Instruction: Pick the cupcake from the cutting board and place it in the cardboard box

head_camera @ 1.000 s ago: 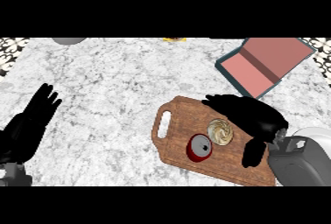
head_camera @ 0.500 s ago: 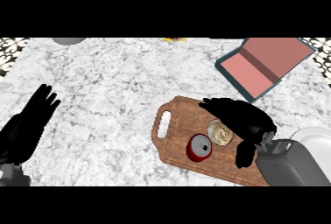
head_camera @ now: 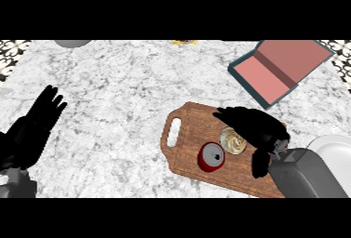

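The cupcake, with a cream swirl on top, stands on the right half of the wooden cutting board. My right hand arches over it from the right. The fingers curve past its far side, the thumb reaches down on its near right side, and neither is closed on it. The cupcake still rests on the board. The cardboard box, teal outside and pink inside, lies open at the far right, beyond the board. My left hand rests open at the left edge, fingers up.
A red round object with a grey centre lies on the board just left of the cupcake. A white plate sits at the right edge. A grey bowl and a small yellow thing lie at the far edge.
My right hand has slid left and nearer along the board, so its fingers now wrap past the cupcake's far side. The cupcake and the left hand have stayed put.
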You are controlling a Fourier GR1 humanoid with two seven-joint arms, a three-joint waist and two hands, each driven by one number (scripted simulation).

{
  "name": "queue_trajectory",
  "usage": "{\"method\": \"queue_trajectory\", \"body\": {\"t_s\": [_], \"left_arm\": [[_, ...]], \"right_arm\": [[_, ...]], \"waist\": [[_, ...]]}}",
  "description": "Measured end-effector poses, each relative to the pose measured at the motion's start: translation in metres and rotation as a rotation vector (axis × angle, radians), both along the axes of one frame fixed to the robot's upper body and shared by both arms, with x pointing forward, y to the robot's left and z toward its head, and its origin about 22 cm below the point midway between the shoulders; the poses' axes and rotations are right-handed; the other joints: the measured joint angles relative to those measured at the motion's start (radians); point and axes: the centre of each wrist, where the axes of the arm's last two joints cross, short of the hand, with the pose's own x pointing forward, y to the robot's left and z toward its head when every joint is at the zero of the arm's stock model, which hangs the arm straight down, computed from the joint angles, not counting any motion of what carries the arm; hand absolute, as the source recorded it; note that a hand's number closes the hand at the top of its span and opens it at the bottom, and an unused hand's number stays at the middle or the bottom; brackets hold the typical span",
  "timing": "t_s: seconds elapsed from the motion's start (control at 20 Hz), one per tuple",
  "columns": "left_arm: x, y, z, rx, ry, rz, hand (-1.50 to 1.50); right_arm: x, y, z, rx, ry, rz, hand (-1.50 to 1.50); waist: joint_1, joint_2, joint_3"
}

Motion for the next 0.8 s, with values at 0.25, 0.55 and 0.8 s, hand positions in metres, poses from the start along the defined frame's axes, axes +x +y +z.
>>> {"method": "queue_trajectory", "body": {"t_s": [0.25,0.55,0.8], "left_arm": [[-0.006,0.004,-0.009,0.0,0.002,-0.002,0.0],[-0.007,0.0,-0.006,0.001,0.006,-0.002,0.0],[-0.01,-0.003,-0.007,0.0,0.003,0.001,0.0]], "right_arm": [[0.003,0.001,-0.017,-0.023,0.009,-0.006,-1.5],[0.009,0.002,-0.029,-0.035,0.02,-0.001,-1.5],[0.01,-0.001,-0.034,-0.034,0.019,-0.004,1.5]], "waist": [[0.001,0.0,0.0],[0.001,0.0,0.0],[0.001,0.0,0.0]]}}
